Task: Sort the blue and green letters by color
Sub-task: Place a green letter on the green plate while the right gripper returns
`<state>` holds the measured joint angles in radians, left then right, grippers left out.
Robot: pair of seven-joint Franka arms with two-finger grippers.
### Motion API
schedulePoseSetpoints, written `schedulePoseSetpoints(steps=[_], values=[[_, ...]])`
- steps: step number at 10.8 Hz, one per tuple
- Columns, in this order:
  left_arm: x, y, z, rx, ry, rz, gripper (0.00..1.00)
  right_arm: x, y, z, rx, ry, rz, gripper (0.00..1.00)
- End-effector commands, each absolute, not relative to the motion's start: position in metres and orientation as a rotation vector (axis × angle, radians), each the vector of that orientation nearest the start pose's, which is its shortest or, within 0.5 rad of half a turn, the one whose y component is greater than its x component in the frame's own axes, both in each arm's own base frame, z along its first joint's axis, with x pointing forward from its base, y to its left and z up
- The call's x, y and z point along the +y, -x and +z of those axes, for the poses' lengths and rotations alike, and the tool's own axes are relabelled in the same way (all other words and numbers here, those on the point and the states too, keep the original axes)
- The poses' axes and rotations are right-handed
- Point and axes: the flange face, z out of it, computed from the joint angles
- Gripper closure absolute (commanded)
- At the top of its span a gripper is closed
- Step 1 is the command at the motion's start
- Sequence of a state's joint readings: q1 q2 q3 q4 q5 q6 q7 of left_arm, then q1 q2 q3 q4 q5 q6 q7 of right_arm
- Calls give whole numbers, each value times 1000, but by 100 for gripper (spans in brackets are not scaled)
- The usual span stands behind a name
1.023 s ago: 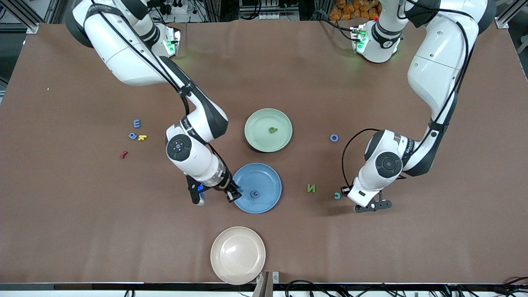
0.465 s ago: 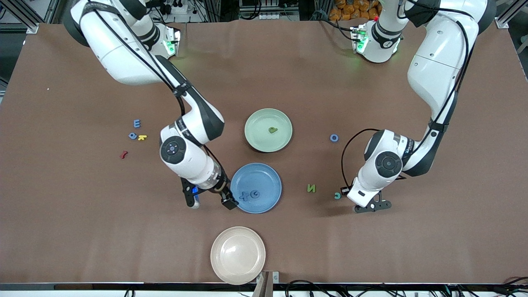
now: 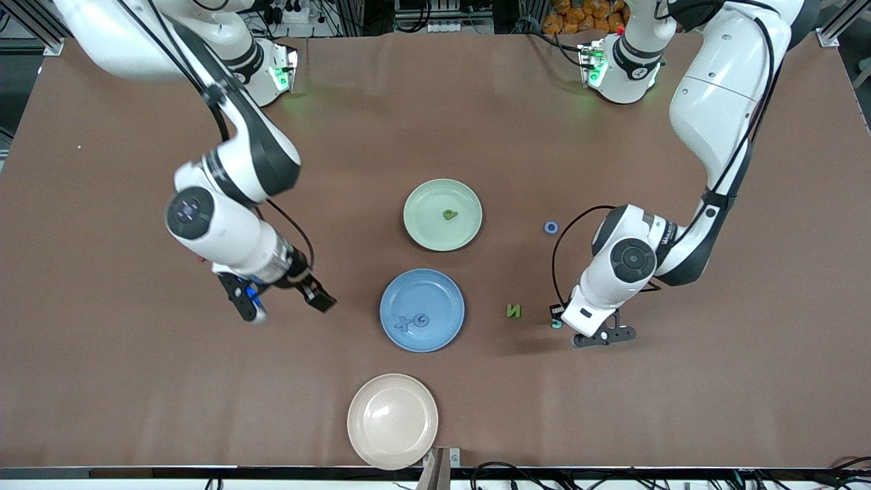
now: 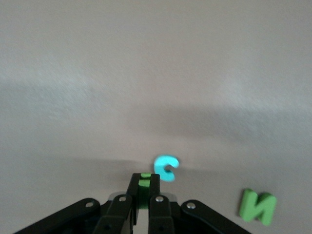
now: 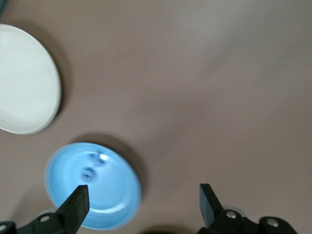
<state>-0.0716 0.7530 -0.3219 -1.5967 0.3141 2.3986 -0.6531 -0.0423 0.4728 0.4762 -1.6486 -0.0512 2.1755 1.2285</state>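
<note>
A brown table holds three plates. The blue plate lies between the right gripper and the left gripper, closer to the right one. The green plate is farther from the front camera than both grippers. The pale plate, maybe cream or pink, is nearer.

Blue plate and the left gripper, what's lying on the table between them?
Front view: a green N lies between the blue plate and the left gripper, with a teal C right at its jaws.
</note>
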Motion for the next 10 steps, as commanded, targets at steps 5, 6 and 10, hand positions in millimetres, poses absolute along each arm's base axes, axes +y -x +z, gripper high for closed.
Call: schedulePoseSetpoints(steps=[5, 6, 10], values=[[-332, -559, 257, -314, 3169, 10, 100, 103, -500, 369, 576, 3121, 242, 0], [-352, -545, 265, -328, 3167, 41, 100, 70, -499, 366, 537, 3124, 282, 0], [-454, -465, 271, -362, 3171, 96, 100, -9, -489, 350, 508, 3098, 346, 0]])
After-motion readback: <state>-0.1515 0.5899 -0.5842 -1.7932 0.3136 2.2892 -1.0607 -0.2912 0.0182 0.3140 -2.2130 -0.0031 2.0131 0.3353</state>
